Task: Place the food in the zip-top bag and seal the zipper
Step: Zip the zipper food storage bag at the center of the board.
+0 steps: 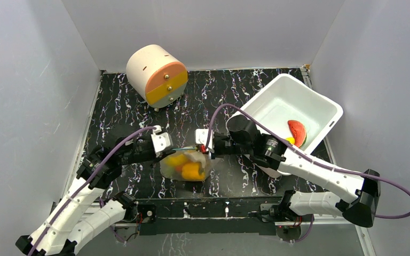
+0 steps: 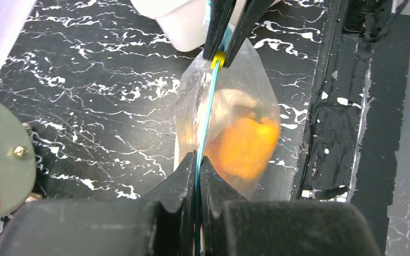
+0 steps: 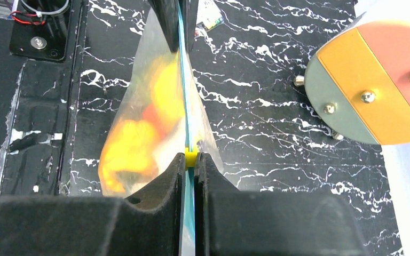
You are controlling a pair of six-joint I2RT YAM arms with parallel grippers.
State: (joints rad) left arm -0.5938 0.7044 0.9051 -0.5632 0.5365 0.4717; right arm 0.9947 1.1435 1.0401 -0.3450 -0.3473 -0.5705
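Currently both clamped on teal zipper [image 2: 207,109]: left gripper [image 2: 197,161] one end, right gripper [image 3: 190,160] opposite, at yellow slider [image 2: 218,58].

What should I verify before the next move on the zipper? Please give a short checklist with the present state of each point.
1. Left tool shut on one end of the zipper: ok.
2. Right tool shut on the zipper at the yellow slider: ok.
3. Zipper straight between the two tools: ok.
4. Zipper sealed along its whole width: cannot tell.
5. Food in the bag lies clear of the zipper: ok, as far as visible.
6. All food in the bag: not ok, a red slice lies in the white tub.
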